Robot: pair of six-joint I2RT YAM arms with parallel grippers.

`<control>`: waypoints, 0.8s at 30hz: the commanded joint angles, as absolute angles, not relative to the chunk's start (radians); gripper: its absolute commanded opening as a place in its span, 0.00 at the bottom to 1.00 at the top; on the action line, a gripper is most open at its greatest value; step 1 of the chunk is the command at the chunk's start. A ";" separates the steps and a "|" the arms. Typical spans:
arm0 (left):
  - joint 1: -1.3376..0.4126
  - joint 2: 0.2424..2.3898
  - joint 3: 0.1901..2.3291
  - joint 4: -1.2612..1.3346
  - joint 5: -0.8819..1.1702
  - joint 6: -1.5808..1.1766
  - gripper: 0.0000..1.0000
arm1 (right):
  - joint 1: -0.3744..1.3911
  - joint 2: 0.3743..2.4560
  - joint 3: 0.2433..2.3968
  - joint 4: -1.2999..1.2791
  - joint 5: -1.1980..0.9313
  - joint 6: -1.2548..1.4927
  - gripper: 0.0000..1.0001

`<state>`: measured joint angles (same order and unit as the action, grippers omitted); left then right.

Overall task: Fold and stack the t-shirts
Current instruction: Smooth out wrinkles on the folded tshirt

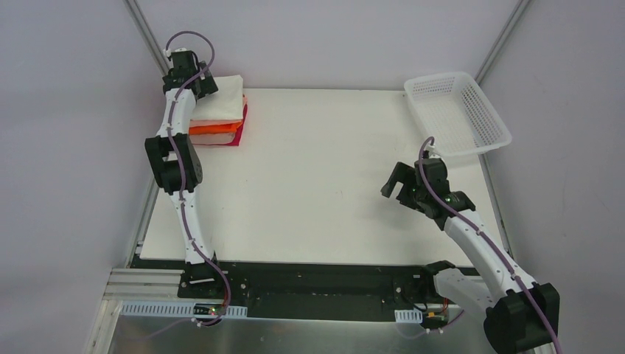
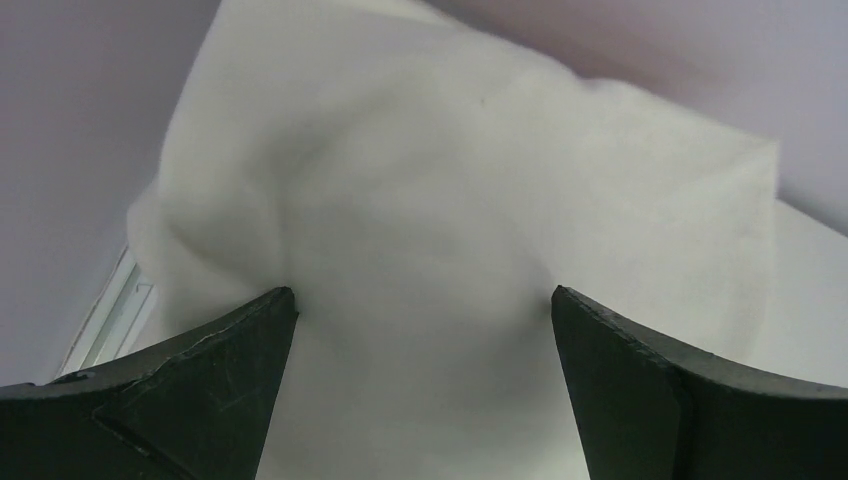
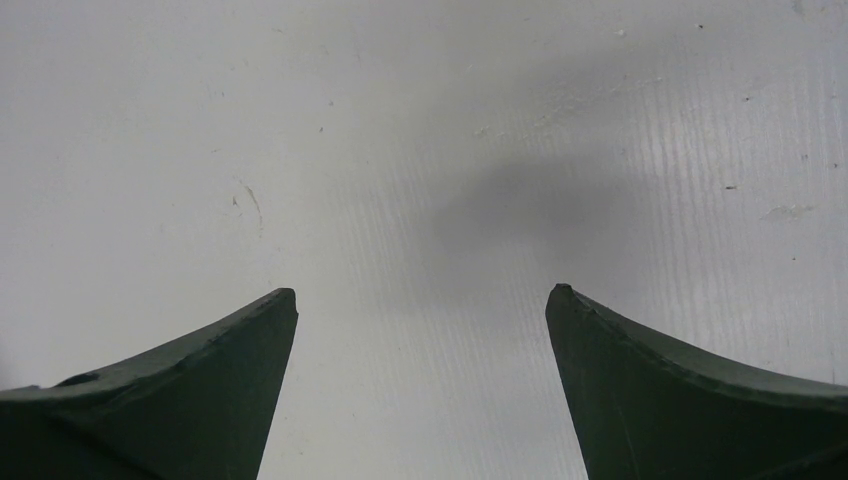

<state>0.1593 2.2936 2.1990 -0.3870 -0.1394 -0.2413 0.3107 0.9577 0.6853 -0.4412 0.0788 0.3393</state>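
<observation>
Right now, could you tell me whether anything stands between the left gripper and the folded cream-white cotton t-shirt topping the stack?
Nothing visible does. The left gripper is open directly over the folded cream-white cotton t-shirt, which fills its wrist view unobstructed. The white plastic lattice basket sits far off to the right.

Soft matt cloth t-shirts (image 1: 220, 110), plastic basket (image 1: 457, 114)

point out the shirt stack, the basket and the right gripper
shirt stack (image 1: 225, 103), top external view, top white shirt
basket (image 1: 486, 107), top external view, right wall
right gripper (image 3: 422, 290), right wrist view, between fingertips
</observation>
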 commanded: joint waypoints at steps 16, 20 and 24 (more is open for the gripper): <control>0.191 2.128 2.156 -0.440 -0.139 -0.299 0.99 | 0.305 0.803 0.764 -0.502 0.066 0.351 1.00; 0.190 1.912 2.086 -0.461 -0.114 -0.322 0.99 | 0.305 0.757 0.773 -0.520 0.105 0.383 1.00; 0.188 1.634 1.712 -0.474 -0.007 -0.370 0.99 | 0.305 0.700 0.748 -0.528 0.176 0.443 1.00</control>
<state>0.1787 1.9644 1.9465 -0.4446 -0.1074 -0.3038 0.3107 0.7551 0.7303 -0.5041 0.0963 0.3794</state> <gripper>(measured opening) 0.990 0.994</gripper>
